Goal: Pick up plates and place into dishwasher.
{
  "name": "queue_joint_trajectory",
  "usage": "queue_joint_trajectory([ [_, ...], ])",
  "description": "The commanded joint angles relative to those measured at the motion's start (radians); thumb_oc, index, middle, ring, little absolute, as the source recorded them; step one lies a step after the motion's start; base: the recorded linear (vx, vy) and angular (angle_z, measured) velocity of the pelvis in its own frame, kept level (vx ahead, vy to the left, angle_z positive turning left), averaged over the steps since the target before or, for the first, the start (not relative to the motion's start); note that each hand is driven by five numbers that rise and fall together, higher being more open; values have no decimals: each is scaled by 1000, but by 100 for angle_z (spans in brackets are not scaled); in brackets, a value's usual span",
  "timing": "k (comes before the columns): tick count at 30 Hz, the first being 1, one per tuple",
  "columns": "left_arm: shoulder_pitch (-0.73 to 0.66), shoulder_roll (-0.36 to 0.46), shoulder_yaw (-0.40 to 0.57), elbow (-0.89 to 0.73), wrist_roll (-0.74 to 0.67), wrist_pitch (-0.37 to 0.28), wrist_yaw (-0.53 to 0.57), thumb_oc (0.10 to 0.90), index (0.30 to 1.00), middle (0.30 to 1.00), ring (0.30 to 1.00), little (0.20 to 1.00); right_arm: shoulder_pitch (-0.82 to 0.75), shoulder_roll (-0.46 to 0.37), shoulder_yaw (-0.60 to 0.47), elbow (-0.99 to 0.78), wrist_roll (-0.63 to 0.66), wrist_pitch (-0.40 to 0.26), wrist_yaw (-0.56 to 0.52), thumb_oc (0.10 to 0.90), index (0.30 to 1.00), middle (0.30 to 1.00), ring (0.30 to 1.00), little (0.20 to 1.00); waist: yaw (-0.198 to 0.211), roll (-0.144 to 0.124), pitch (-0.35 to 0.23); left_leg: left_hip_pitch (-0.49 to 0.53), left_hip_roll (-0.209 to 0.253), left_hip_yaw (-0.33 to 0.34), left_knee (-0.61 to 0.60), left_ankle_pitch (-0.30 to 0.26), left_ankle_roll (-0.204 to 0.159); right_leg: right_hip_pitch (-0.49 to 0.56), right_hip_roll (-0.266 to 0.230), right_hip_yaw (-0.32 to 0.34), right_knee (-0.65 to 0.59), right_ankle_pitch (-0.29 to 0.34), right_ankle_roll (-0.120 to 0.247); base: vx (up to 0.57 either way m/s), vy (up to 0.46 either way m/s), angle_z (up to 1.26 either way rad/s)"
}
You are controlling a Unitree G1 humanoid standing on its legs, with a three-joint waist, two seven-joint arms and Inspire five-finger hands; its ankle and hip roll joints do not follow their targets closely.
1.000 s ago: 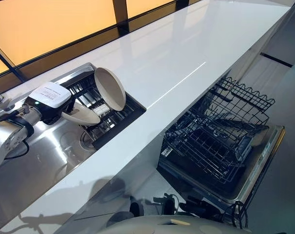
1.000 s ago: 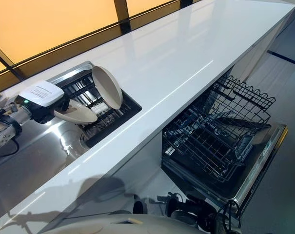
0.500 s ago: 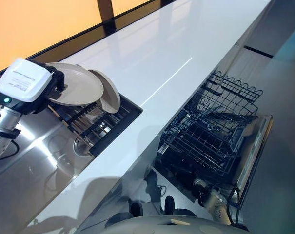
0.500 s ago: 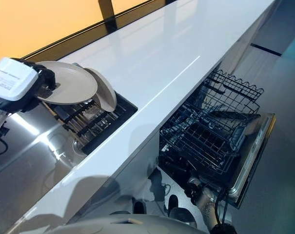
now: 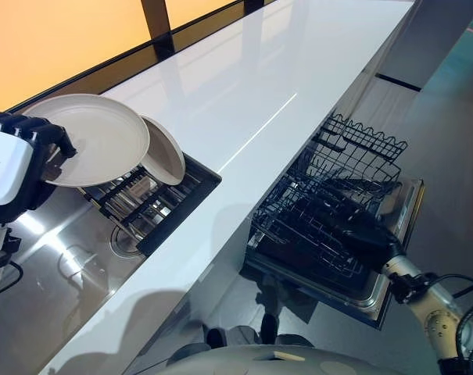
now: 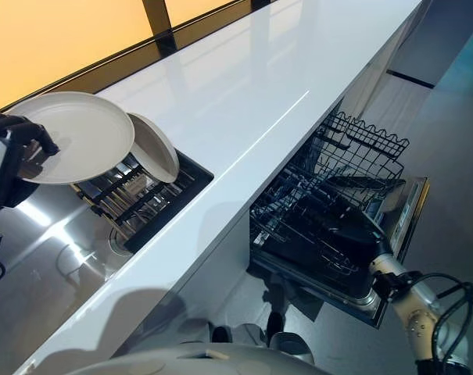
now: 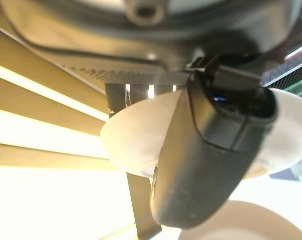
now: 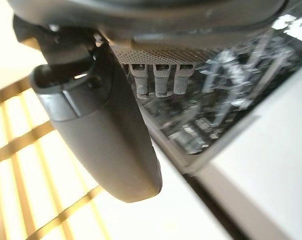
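Left hand: the left hand (image 5: 23, 152) grips the near rim of a large cream plate (image 5: 95, 137), fingers curled over the edge, holding it tilted above the sink rack
Held plate: the large cream plate hangs clear of the rack, its far edge overlapping the second plate (image 5: 164, 152)
Second plate: a smaller cream plate stands on edge in the black dish rack (image 5: 154, 205), leaning toward the window side
Dish rack: it sits in the steel sink (image 5: 56, 273), at the end next to the white bench (image 5: 244, 94)
Right hand: the right hand (image 5: 369, 234) reaches low over the dishwasher's lower basket (image 5: 330, 226); its wrist view shows the thumb extended and the fingers straight, with nothing held
Dishwasher: the dishwasher door (image 5: 400, 242) lies open below the bench edge, the wire basket pulled out over it, with the dark upper tines (image 5: 365, 141) at the far end
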Motion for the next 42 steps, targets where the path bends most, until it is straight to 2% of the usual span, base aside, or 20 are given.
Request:
queue_joint_trajectory([
  [1,-88,49,138,-9,-130,-22,87,100,300,300,300,200,-103,-35,-112,-129,197,-123,20,800,900,900,900,900,-26,14,-59,-23,-60,-4,5,-99,33,-34,-16,-34,153,-141,106,4,-38,-1],
  [3,-106,31,136,-15,-155,-41,62,100,300,300,300,200,-116,-13,-153,-148,190,-202,-29,800,900,900,900,900,-29,15,-62,-22,-57,-6,5,-99,33,-32,-10,-29,150,-146,101,6,-36,-4],
  [5,-124,11,126,-33,-188,-54,39,100,300,300,300,200,-123,0,-184,-169,118,-333,-65,800,900,900,900,900,-33,16,-66,-22,-56,-10,5,-99,34,-30,-3,-20,147,-150,97,9,-33,-3],
  [6,-138,-3,120,-40,-204,-64,17,100,300,300,300,200,-123,3,-196,-181,63,-390,-105,800,900,900,900,900,-36,17,-68,-22,-55,-13,5,-99,34,-29,1,-13,145,-151,95,0,0,0],
  [7,-156,-17,105,-58,-231,-69,-9,100,300,300,300,200,-123,-6,-202,-193,-45,-495,-145,800,900,900,900,900,-39,18,-70,-21,-55,-16,5,-100,35,-29,6,-4,144,-154,93,0,0,0],
  [8,-174,-34,92,-86,-253,-72,-40,100,300,300,300,200,-126,-10,-198,-211,-125,-563,-186,800,900,900,900,900,-39,22,-72,-22,-54,-18,5,-100,36,-28,9,1,143,-156,91,9,-32,1],
  [9,-191,-47,80,-113,-297,-83,-89,100,300,300,300,200,-124,-26,-199,-239,-183,-610,-219,800,900,900,900,900,-40,23,-73,-22,-53,-21,5,-98,36,-27,13,7,143,-158,88,5,-33,1],
  [11,-251,-96,26,-164,-363,-99,-193,100,300,300,300,200,-150,-26,-169,-280,-296,-657,-251,800,900,900,900,900,-40,27,-76,-22,-51,-27,5,-96,36,-27,21,16,146,-162,83,0,-36,-2],
  [13,-322,-141,-48,-203,-464,-114,-331,100,300,300,300,200,-191,-46,-122,-313,-506,-710,-345,800,900,900,900,900,-36,29,-75,-21,-49,-34,5,-94,35,-26,27,20,149,-166,77,-6,-37,-1],
  [16,-429,-201,-151,-250,-612,-98,-525,100,300,300,300,200,-266,-95,-56,-344,-814,-735,-519,800,900,900,900,900,-29,33,-71,-18,-46,-41,5,-93,32,-19,36,22,146,-167,72,-10,-38,2],
  [19,-504,-238,-235,-284,-743,-62,-676,100,300,300,300,200,-330,-147,-3,-370,-973,-710,-602,800,900,900,900,900,-21,34,-73,-17,-43,-45,5,-90,27,-13,43,24,139,-166,69,-4,-39,2],
  [23,-595,-276,-334,-300,-941,-3,-861,100,300,300,300,200,-436,-192,75,-372,-1084,-658,-641,800,900,900,900,900,-8,36,-73,-16,-39,-52,5,-85,18,-4,50,21,133,-166,64,-10,-47,8],
  [28,-666,-313,-425,-302,-1102,88,-1004,100,300,300,300,200,-543,-220,171,-366,-1129,-637,-643,800,900,900,900,900,2,36,-71,-15,-35,-60,6,-80,11,2,54,9,129,-165,59,-19,-49,8],
  [33,-689,-325,-475,-295,-1126,139,-1048,100,300,300,300,200,-605,-234,234,-370,-1164,-667,-631,800,900,900,900,900,8,36,-75,-17,-35,-65,7,-76,6,10,57,2,112,-160,55,-12,-35,10],
  [37,-687,-312,-480,-283,-1129,139,-1063,100,300,300,300,200,-632,-274,283,-375,-1113,-657,-431,800,900,900,900,900,13,35,-83,-25,-36,-72,5,-71,-1,12,62,2,92,-152,52,-10,-21,9],
  [42,-689,-281,-478,-289,-1141,143,-1076,100,300,300,300,200,-667,-312,334,-399,-1050,-638,-328,800,900,900,900,900,22,29,-88,-29,-32,-76,5,-66,-5,17,60,-14,99,-160,47,2,-26,12],
])
